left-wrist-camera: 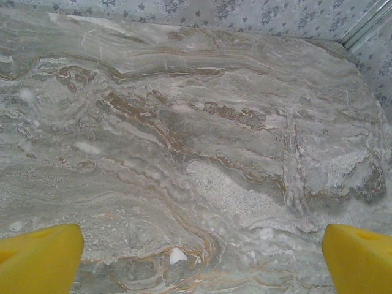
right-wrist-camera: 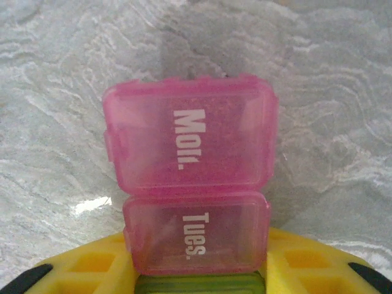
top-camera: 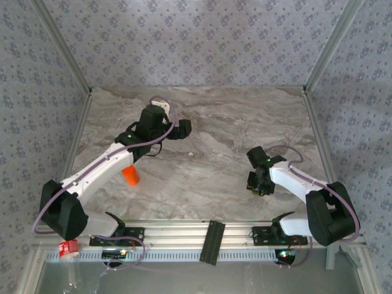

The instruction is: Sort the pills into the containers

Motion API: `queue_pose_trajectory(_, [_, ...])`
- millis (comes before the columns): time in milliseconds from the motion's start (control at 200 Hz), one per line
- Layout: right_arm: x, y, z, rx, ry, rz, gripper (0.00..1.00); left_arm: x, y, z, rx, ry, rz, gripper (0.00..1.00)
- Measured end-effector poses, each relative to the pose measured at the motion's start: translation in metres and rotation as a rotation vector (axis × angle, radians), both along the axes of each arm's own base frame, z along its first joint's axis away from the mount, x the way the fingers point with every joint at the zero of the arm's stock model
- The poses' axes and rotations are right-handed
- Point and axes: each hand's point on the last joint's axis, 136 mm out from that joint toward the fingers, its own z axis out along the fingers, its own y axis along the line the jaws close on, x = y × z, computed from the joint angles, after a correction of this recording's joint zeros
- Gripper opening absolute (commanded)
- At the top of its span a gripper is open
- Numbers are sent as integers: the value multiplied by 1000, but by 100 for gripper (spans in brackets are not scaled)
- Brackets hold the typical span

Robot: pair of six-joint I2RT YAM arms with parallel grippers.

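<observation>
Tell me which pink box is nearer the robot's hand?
The pink box marked Tues., flanked by yellow fingers of the right hand; the one marked Mon. lies beyond it.

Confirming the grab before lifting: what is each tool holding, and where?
The right tool grips the containers at their near end, across the sides by the Tues. compartment. The left tool is open and holds nothing.

The containers (right-wrist-camera: 190, 141) are translucent pink boxes joined in a row, lids shut, marked "Mon." and "Tues."; a green one shows at the near edge. The "Tues." box sits between the jaws of the right gripper (right-wrist-camera: 199, 260), at the tabletop's (right-wrist-camera: 331, 92) right side
</observation>
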Motion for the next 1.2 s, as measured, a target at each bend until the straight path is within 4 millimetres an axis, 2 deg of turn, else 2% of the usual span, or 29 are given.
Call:
queue_pose_trajectory(145, [0, 1, 0, 2, -4, 4, 30, 2, 3, 0, -14, 9, 35, 100])
queue_pose_trajectory(400, [3, 7, 3, 32, -23, 15, 24, 6, 24, -13, 5, 65, 170, 100])
queue_pose_trajectory(645, [13, 23, 21, 115, -94, 81, 23, 4, 27, -20, 57, 72, 152, 100])
queue_pose_trajectory(919, [57, 78, 75, 299, -251, 290, 21, 6, 35, -21, 34, 93, 192, 99])
queue_pose_trajectory(1079, [75, 120, 101, 370, -302, 465, 19, 13, 41, -22, -127, 176, 199, 97])
queue_pose_trajectory(1199, [83, 152, 116, 412, -326, 589, 18, 14, 32, -22, -294, 241, 156, 97])
